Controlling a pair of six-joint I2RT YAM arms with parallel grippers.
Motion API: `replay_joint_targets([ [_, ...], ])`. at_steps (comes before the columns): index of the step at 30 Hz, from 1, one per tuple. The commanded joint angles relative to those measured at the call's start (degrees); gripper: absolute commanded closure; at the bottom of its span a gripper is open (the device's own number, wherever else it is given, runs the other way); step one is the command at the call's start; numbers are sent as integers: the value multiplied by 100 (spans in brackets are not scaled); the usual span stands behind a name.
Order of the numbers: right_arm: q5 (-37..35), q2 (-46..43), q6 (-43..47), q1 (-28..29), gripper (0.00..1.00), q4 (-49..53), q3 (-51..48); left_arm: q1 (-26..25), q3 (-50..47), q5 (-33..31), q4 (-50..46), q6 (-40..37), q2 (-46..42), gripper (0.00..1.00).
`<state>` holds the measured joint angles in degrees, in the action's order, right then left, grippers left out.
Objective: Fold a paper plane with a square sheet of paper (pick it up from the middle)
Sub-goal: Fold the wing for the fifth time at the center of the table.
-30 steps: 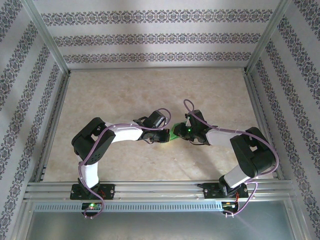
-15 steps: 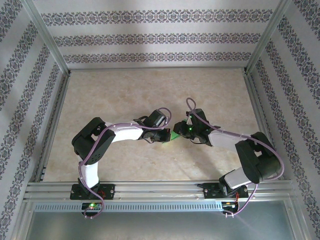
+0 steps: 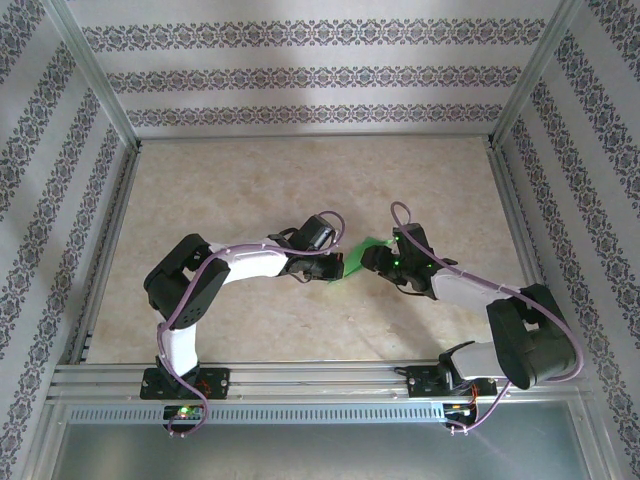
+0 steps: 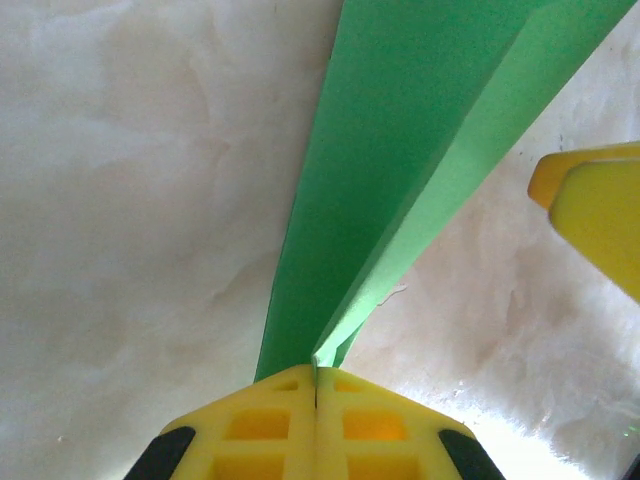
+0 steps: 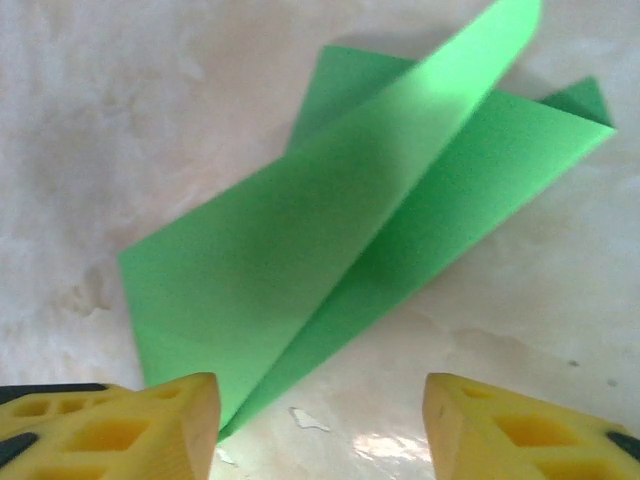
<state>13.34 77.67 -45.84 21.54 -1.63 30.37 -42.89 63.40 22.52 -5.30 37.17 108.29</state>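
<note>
The left fingers press together while the right fingers gape apart.

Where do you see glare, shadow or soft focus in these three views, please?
Left wrist: the table washes out white at lower right; the paper is sharp. Right wrist: a small glare spot on the table near the bottom edge, a shadow across the paper's raised flap, its far tip soft. Top external: even light, no harsh glare.

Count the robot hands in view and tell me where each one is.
2. The left hand is left of the folded green paper, shut on its edge. The right hand is right of the paper, open and pointing at it.
</note>
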Motion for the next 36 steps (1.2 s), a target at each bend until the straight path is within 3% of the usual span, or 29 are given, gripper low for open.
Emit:
replay_joint_targets([
  [1,-233,146,571,85,38,461,351,62,177,129,-243,80,138,96],
  [7,-336,617,1031,276,29,922,959,57,239,202,-301,113,228,96],
  [16,-651,1123,1045,336,28,1380,1301,62,260,261,-316,115,269,95],
  [21,-508,1196,1168,333,28,1328,1270,62,268,264,-341,149,342,95],
  [29,314,926,1681,213,21,800,896,71,293,237,-429,230,416,95],
  [36,338,998,2151,122,27,972,790,79,321,262,-454,273,465,95],
])
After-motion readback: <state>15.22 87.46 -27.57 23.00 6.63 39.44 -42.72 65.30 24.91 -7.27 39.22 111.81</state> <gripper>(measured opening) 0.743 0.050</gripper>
